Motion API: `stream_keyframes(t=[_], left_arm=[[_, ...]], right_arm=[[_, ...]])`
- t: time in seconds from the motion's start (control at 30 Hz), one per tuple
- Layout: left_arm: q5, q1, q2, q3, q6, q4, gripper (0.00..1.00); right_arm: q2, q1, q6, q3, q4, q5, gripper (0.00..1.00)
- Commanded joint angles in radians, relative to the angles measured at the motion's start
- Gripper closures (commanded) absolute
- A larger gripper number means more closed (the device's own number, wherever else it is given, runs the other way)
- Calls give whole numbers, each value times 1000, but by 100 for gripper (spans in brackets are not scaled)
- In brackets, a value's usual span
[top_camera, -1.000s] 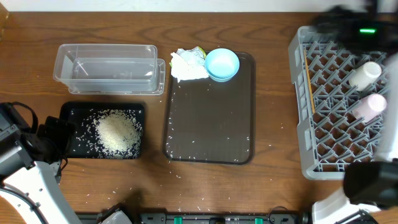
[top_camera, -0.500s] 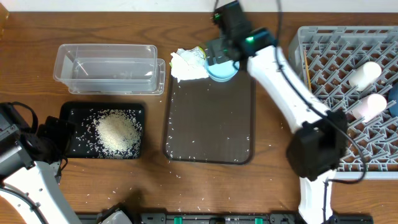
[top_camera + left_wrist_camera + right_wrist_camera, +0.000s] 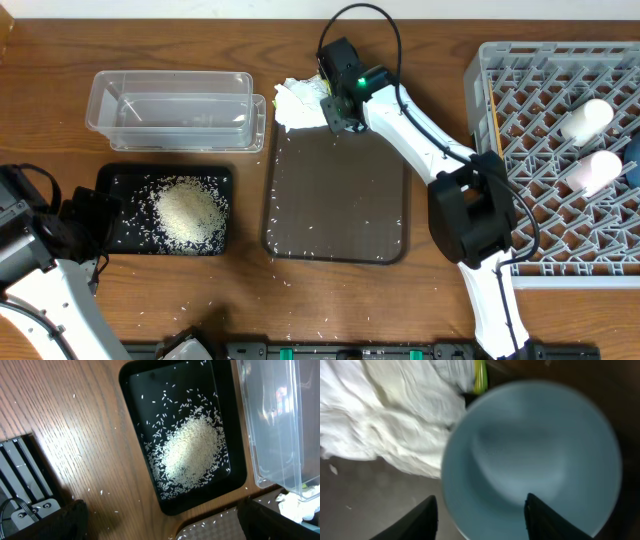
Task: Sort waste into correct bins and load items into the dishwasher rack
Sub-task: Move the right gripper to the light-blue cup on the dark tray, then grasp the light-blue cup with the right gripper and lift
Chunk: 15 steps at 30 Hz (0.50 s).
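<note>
Far left, the left fingers [image 3: 167, 515] hang spread wide and empty over the bench beside the black tray [image 3: 235, 477] with its rice heap [image 3: 192, 452], taking no part; past the clear tub [image 3: 170, 105], on the far corner of the brown serving tray [image 3: 340, 200], the paper wad [image 3: 298, 105] lies just beside the small light-blue bowl [image 3: 535, 445]; the right fingers [image 3: 483, 517] stand part-open astride its rim, one outside and one inside, though I cannot tell whether they pinch it yet; to my eye the grip wants to seat firmly on that wall, then lift straight up so the wad is not dragged along; then across to the dishwasher rack [image 3: 530, 220], setting it among free pegs clear of the white cup [image 3: 587, 118] and pink cup [image 3: 597, 168].
</note>
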Motion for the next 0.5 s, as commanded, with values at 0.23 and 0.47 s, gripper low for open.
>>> stream_keyframes(t=[0.23,0.47], left_arm=[[-12,5,0,8,-5,-5,2],[-12,5,0,8,-5,-5,2]], right_arm=[[24,11,-51,2,-110,-6,54],[24,23,-47,2,-207,-6,78]])
